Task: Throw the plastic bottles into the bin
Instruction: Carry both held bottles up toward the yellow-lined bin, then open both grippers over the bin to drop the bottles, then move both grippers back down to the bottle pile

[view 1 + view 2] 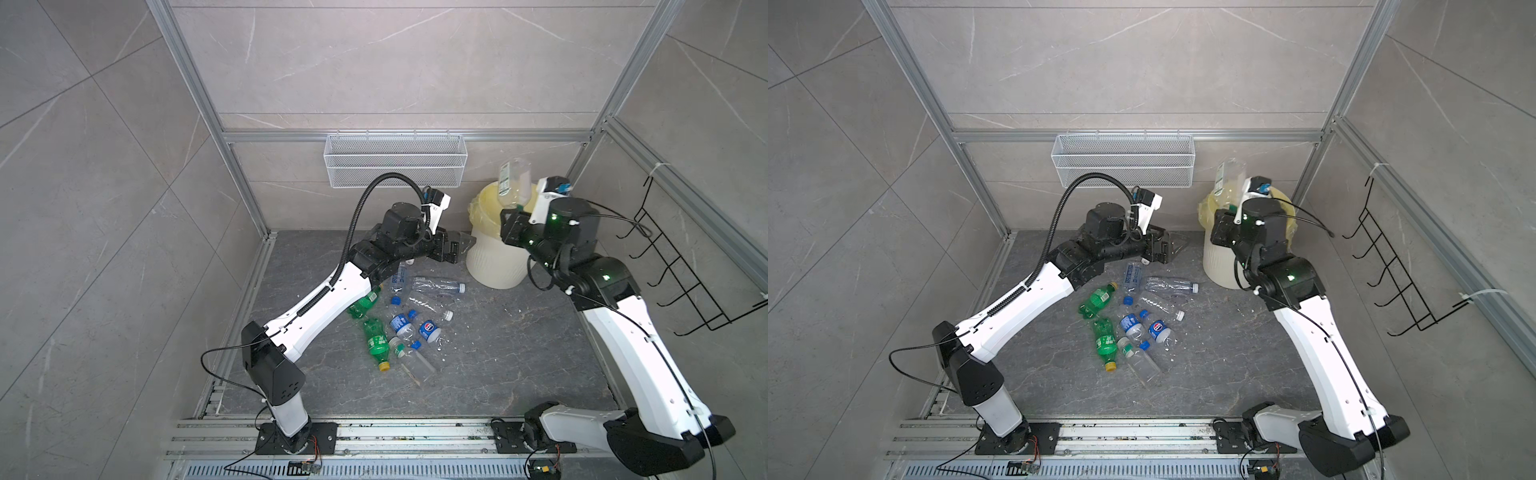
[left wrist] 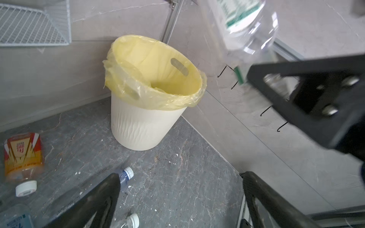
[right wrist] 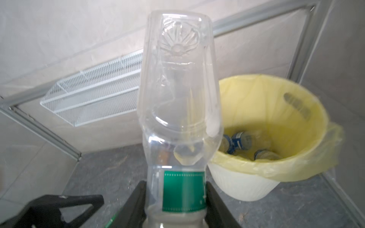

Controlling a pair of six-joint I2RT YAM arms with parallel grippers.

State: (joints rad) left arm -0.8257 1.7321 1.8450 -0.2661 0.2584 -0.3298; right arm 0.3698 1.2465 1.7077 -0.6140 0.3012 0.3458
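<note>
The right gripper (image 1: 516,208) is pinching a clear bottle (image 1: 514,183) down at its green-and-white labelled end, close to the neck. The base stands up and away from the wrist. In the wrist view both fingers sit pressed against the label's sides.

The bin (image 1: 494,266) sits below the hand and a little beyond its fingertips, its mouth open. A few blue-labelled bottles (image 3: 241,140) already lie at the bottom. From where I stand, the bottle's body looks to be over the rim rather than squarely over the middle, though I can't be sure of that.

To make this drop a good one, I'd say the hand should carry forward until its fingertips are over the centre of the mouth. Then it should tip the base down towards the yellow liner (image 3: 256,110) before letting go. Let go upright like this, such a tall, light, empty bottle could topple across the rim or bounce off and roll away. A lower release would help too, since thin plastic is springy and the liner hangs loose at the edge.

The left gripper (image 1: 463,245) is spread wide and empty, just beside the bin's wall and lower than the right hand. The pile of bottles (image 1: 409,320) lies on the floor (image 1: 498,353) behind and beneath it. That is close company, and it would be wise for it to hold off to the side so neither the falling bottle nor the right fingers strike it. The pile, two green ones among it, looks like its next job.
</note>
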